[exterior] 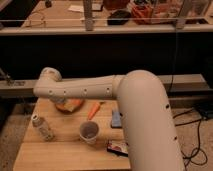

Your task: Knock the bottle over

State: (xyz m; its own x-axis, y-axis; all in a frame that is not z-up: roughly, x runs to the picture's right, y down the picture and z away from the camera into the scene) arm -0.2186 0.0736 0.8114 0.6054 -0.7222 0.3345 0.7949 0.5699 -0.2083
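Under the bent end of my arm (pixel 80 91), at the back left of the wooden table (pixel 65 156), is where my pincer must be. My big white arm covers it. So I cannot tell if it is clenched or let go, or if it has anything in it.

The bottle (pixel 42 127) stands on the table in front of that hidden spot, nearer the front edge and a little to the left. It is thin and whitish with a round white cap. It is still standing up, leaning just a tiny bit. Nothing is touching it, and there is bare wood all around it.

Right beside my hidden pincer, partly under my arm, there is a flat orange dish (pixel 70 105). To the right of that lies a little orange stick (pixel 93 110) that looks like a carrot. In front of the stick stands a short white cup (pixel 89 132) with its mouth up. It is to the right of the bottle and apart from it. Farther right there is a blue block (pixel 116 119), and near the front edge lies a red and white packet (pixel 119 147), next to the thick part of my arm.
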